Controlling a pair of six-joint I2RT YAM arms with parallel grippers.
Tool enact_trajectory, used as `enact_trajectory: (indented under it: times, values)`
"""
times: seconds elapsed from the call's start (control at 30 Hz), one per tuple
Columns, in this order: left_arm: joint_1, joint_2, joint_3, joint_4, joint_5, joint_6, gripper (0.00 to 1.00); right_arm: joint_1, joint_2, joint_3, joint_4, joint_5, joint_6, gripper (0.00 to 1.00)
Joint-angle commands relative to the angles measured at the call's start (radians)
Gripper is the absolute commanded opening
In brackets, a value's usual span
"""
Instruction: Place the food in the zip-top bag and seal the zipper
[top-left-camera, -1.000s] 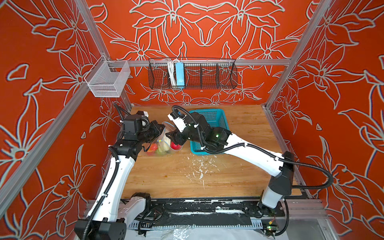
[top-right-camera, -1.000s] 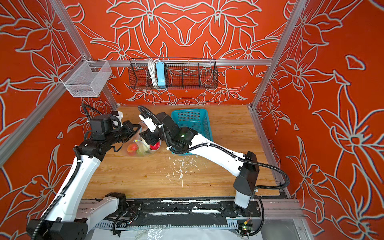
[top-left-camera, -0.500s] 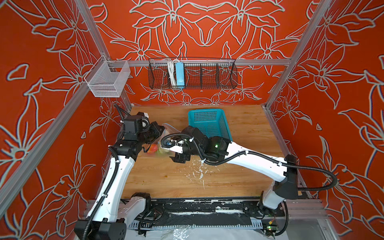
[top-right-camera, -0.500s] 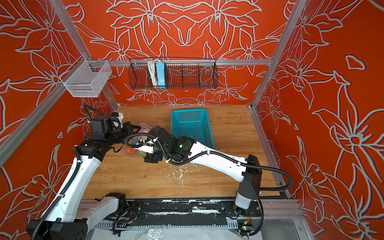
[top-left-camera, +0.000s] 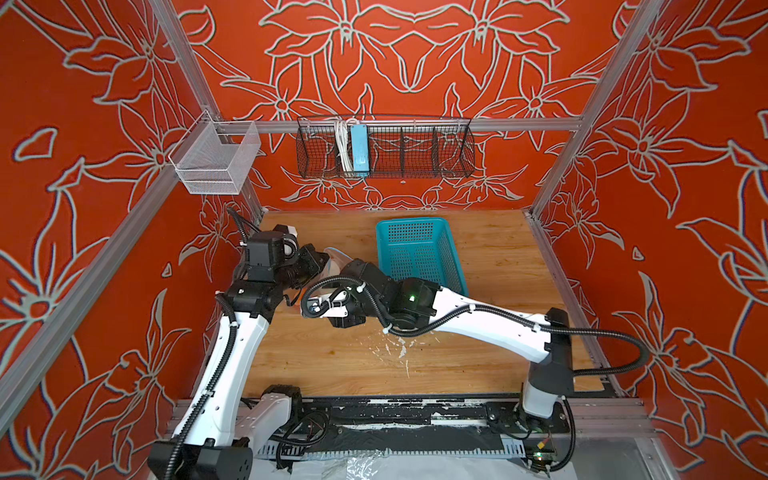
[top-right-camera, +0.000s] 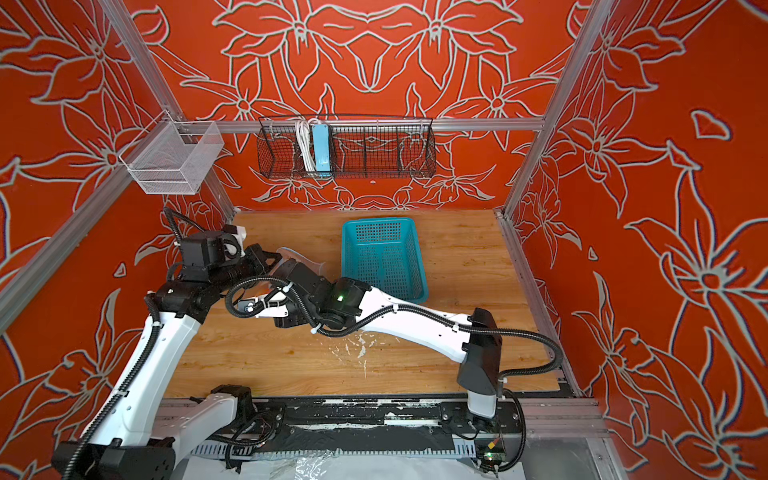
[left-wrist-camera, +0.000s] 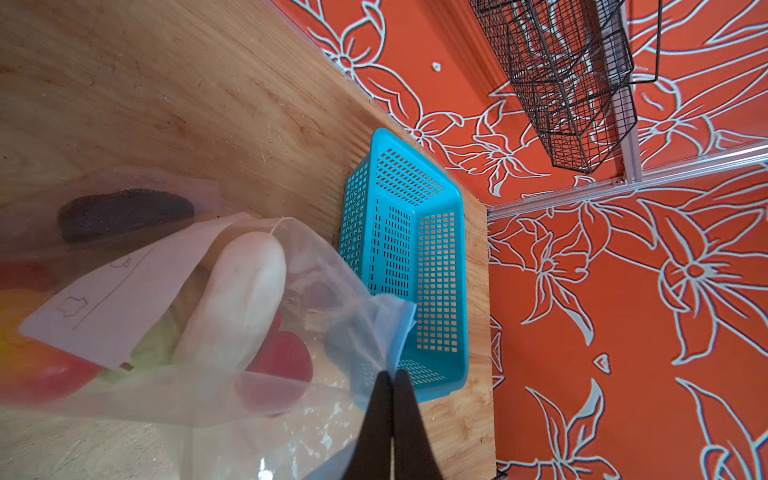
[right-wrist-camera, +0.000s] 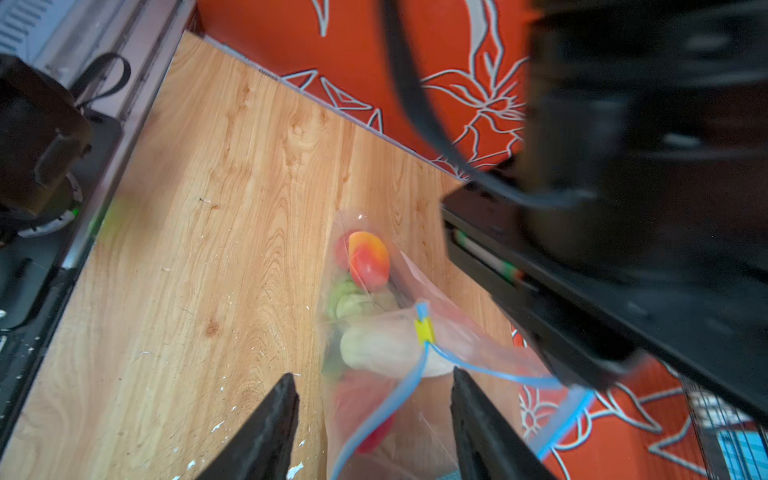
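The clear zip-top bag lies on the wooden table beside the teal basket, with the food inside. In it I see a white cucumber, a dark avocado, a red strawberry, a mango and green cabbage. My left gripper is shut on the bag's edge. My right gripper is open, its fingers on either side of the bag's mouth. The blue zipper runs between them, parted below its yellow slider. In both top views the arms hide most of the bag.
The teal basket stands empty just right of the bag. A black wire rack with a blue power strip hangs on the back wall. A white mesh bin hangs at the left post. White flecks mark the table's front middle.
My right arm has swung from above the bag toward the front and turned left, now covering the food from above. Its jaws widened, then narrowed. The left gripper has kept its hold.
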Motion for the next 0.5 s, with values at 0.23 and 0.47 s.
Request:
enact_trajectory:
  times: [0.23, 0.47]
  values:
    - [-0.006, -0.027, 0.033, -0.019, -0.009, 0.009, 0.00, 0.009, 0.113, 0.133, -0.047, 0.079, -0.106, 0.51]
    - [-0.006, -0.027, 0.031, -0.021, -0.005, 0.002, 0.00, 0.010, 0.146, 0.140, -0.004, 0.125, -0.168, 0.50]
